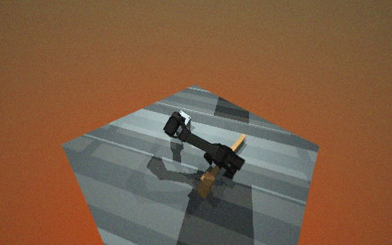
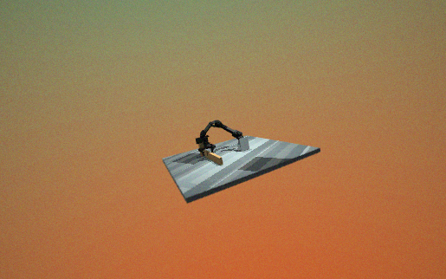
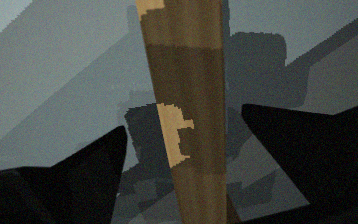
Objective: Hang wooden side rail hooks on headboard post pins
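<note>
The gripper stands open above the rail.

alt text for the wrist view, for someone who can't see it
Open gripper seen from its own wrist, dark pointed fingers standing either side of a wooden rail with nothing gripped. The rail runs nearly top to bottom through the gap, mostly shadowed with lit patches, above a grey striped table top.
</note>
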Controlling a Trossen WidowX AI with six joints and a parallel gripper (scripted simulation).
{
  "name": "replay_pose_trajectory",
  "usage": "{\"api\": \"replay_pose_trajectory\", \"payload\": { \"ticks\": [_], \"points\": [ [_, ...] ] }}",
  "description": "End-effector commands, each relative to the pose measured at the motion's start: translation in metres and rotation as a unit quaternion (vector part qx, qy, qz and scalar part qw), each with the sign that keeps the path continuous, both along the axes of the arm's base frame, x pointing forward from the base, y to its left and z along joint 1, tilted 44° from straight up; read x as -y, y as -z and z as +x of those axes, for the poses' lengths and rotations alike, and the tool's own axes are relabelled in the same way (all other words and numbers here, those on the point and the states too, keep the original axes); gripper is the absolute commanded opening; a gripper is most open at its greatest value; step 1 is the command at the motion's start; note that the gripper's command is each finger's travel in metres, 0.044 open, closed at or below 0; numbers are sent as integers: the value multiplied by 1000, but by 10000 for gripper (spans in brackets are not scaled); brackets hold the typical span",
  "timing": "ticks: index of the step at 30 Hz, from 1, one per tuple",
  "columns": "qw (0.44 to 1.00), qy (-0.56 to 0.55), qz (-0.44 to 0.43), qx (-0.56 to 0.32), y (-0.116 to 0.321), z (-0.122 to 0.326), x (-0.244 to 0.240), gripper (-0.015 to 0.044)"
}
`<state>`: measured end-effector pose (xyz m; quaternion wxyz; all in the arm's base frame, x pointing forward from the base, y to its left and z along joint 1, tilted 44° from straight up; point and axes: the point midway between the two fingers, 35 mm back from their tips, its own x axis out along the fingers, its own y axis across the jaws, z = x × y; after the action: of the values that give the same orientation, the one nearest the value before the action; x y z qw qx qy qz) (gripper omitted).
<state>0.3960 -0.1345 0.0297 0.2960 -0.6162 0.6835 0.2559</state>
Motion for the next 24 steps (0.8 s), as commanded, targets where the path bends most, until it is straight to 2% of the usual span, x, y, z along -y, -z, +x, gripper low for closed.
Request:
{"api": "replay_pose_trajectory", "payload": {
  "ticks": [1,13,19,22,24],
  "points": [
    [1000,0,-2,-2,3,-1,4,440],
    [1000,0,-2,-2,3,-1,4,125],
    [1000,0,-2,-2,3,-1,4,85],
    [1000,0,-2,-2,3,-1,4,6],
    [1000,0,-2,-2,3,-1,4,0]
  ]
}}
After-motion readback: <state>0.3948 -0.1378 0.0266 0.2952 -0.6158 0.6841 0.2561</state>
